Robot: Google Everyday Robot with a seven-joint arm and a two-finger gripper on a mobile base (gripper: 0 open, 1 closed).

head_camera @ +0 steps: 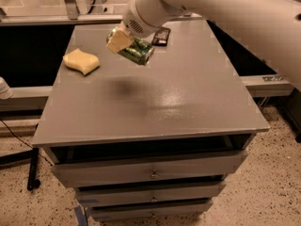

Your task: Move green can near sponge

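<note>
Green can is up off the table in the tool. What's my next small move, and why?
Probably shift the tool sideways toward the sponge before lowering. It grips the green can, tilted, above the table, and the shadow falls on bare tabletop with a clear gap to the sponge. Setting it down here would likely leave it too far away.
</note>
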